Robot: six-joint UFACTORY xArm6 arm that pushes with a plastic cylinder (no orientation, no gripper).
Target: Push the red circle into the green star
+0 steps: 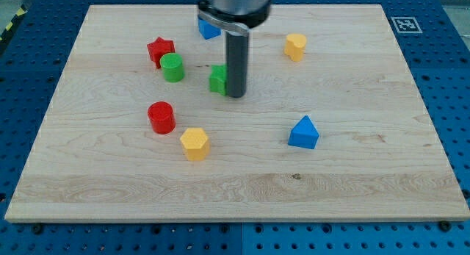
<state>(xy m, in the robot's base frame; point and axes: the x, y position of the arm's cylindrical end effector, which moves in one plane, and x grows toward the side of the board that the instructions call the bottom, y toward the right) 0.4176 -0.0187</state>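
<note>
Camera view: my tip (235, 95) has no jaws, just a bare rod end holding nothing, sitting on the board (352, 174) just beside the green star (218, 79), on its right side. Red circle (161, 117) lies down and to the view's left of the tip, w/ the star up and to its right, near but apart. So I'd judge the tip must get round to the circle's lower-left before pushing. Star is partly hidden by the rod, shape hard to confirm. Blue block (208, 29) at top is cut off by the arm; shape unclear.
</note>
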